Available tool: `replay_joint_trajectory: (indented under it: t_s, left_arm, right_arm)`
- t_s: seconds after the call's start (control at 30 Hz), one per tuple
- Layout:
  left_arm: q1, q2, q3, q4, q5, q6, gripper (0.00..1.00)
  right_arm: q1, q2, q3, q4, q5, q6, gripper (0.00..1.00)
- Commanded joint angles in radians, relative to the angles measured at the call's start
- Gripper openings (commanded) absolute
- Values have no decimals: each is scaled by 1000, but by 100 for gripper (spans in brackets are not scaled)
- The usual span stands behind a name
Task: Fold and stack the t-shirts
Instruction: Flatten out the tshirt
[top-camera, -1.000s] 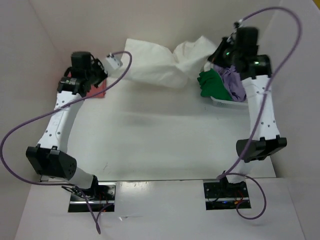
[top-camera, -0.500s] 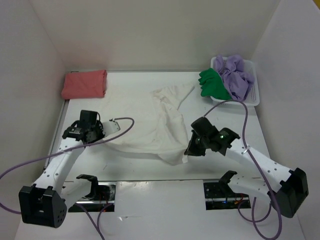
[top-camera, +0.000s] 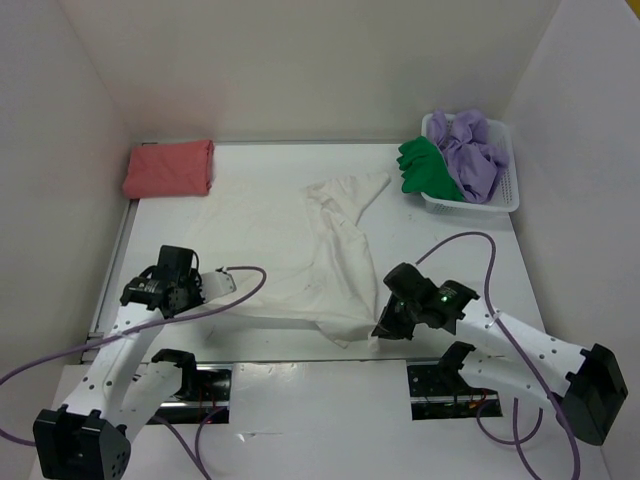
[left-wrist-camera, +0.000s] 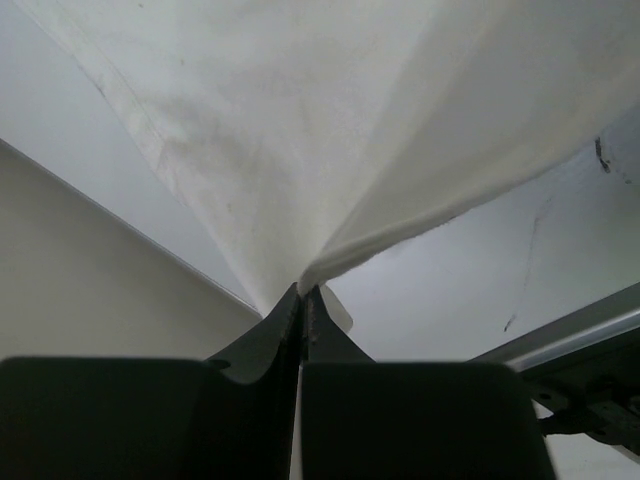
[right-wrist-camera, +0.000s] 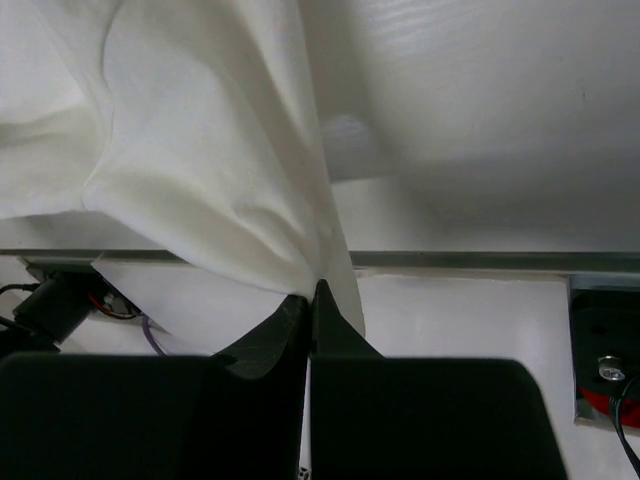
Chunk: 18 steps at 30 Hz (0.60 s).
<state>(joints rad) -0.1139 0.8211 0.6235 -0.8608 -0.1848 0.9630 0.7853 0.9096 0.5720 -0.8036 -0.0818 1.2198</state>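
Observation:
The cream-white t-shirt (top-camera: 320, 250) lies stretched across the middle of the table, crumpled along its right side. My left gripper (top-camera: 205, 288) is shut on its near left corner (left-wrist-camera: 330, 262). My right gripper (top-camera: 380, 325) is shut on its near right corner (right-wrist-camera: 300, 270), close to the table's front edge. A salmon-red t-shirt (top-camera: 168, 168) lies folded at the far left. The green t-shirt (top-camera: 425, 168) and the lavender t-shirt (top-camera: 472, 155) sit bunched in the white basket (top-camera: 508, 190) at the far right.
White walls close in the table on the left, back and right. A metal rail (right-wrist-camera: 480, 262) runs along the front edge by the arm bases. Purple cables (top-camera: 240, 285) loop over the table near both arms.
Both grippers have pulled the cream-white shirt from the back of the table toward the front edge, spreading it out. The salmon-red shirt and the basket are now uncovered.

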Motion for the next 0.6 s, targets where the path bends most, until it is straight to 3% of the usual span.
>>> replay_joint_trajectory:
  t_s: [0.0, 0.13, 0.17, 0.2, 0.27, 0.37, 0.5, 0.57]
  left_arm:
    - [-3, -29, -4, -50, -24, 14, 0]
    - [-3, -52, -25, -61, -44, 23, 0]
    - [-3, -53, -34, -61, -56, 23, 3]
    - [-3, -62, -34, -72, -73, 34, 8]
    - [-3, -74, -44, -92, -96, 55, 43]
    - [-3, -123, -1, -144, -114, 56, 66]
    - [-3, -172, 80, -164, -133, 69, 72]
    - [-3, -172, 154, -80, -160, 51, 73]
  right_arm:
    - [15, -55, -14, -22, -6, 43, 0]
    - [15, -132, -37, -60, -6, 64, 12]
    - [15, -146, -47, -72, -6, 64, 24]
    - [15, -159, -57, -81, -16, 76, 34]
    - [15, -196, -57, -118, -16, 76, 49]
    - [15, -235, 11, -114, -16, 76, 50]
    - [15, -111, 220, -77, 39, 5, 50]
    - [-3, 95, 297, -92, 140, -115, 53]
